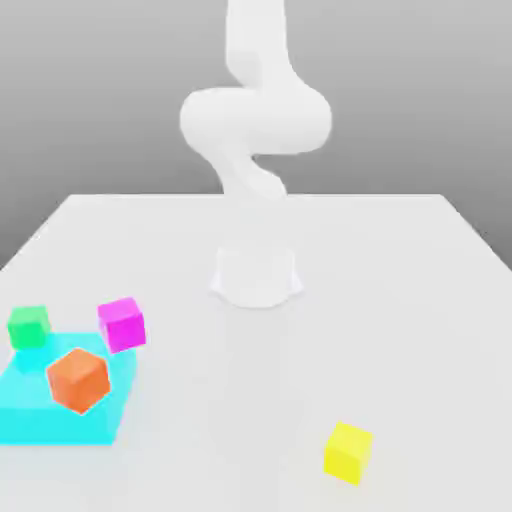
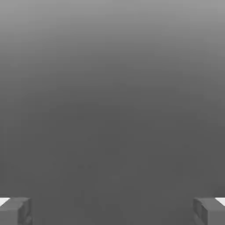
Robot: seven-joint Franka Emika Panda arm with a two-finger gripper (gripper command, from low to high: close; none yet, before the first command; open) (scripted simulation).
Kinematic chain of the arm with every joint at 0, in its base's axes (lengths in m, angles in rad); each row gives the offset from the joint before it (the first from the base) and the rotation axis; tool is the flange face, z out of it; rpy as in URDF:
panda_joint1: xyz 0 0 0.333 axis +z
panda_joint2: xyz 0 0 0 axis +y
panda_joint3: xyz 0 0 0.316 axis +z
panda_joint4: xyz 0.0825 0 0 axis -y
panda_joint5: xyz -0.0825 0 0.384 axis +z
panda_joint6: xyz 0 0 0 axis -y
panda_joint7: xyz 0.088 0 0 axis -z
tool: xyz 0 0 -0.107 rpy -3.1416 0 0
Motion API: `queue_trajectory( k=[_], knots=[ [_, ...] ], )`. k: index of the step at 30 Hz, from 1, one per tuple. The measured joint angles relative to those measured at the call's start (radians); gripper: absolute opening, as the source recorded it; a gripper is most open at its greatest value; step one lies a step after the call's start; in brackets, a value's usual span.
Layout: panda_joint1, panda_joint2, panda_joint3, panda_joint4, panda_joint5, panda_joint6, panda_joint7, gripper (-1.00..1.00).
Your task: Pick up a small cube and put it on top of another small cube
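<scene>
Plain matt cubes, none with a long axis: yellow (image 1: 347, 454), edge-on, near on the exterior view's right; on its left, green (image 1: 29, 327) squarer, magenta (image 1: 122, 325) turned slightly, orange (image 1: 79, 381) corner-on, all crowding the flat cyan block (image 1: 60, 422). White arm (image 1: 257, 120) stands far, mid-table (image 1: 230, 400). Gripper (image 2: 112, 211) spread wide, empty.

The robot's arm (image 1: 256, 120) is smooth, glossy white with rounded, bulging joints; its gripper (image 2: 112, 212) has dark grey, blocky fingertips.
</scene>
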Motion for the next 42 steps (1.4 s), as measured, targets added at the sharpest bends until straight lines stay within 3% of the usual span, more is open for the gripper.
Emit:
queue_trajectory(
  k=[8, 14, 20, 24, 29, 30, 37, 42],
  knots=[
    [0.029, 0.297, 0.054, -0.084, 0.101, 0.137, 0.153, 0.0],
    [0.041, 0.514, 0.115, -0.147, 0.115, 0.242, 0.309, 0.0],
    [0.068, 0.731, 0.156, -0.212, 0.035, 0.352, 0.532, 0.0],
    [0.136, 0.873, 0.098, -0.252, -0.065, 0.424, 0.711, 0.0],
    [0.177, 1.054, 0.052, -0.23, -0.126, 0.558, 0.779, 0.0],
    [0.183, 1.086, 0.045, -0.224, -0.13, 0.584, 0.784, -1.0],
    [0.184, 1.093, 0.043, -0.223, -0.133, 0.591, 0.786, -1.0],
    [0.165, 0.936, 0.071, -0.255, -0.097, 0.467, 0.759, -1.0]
  ],
)
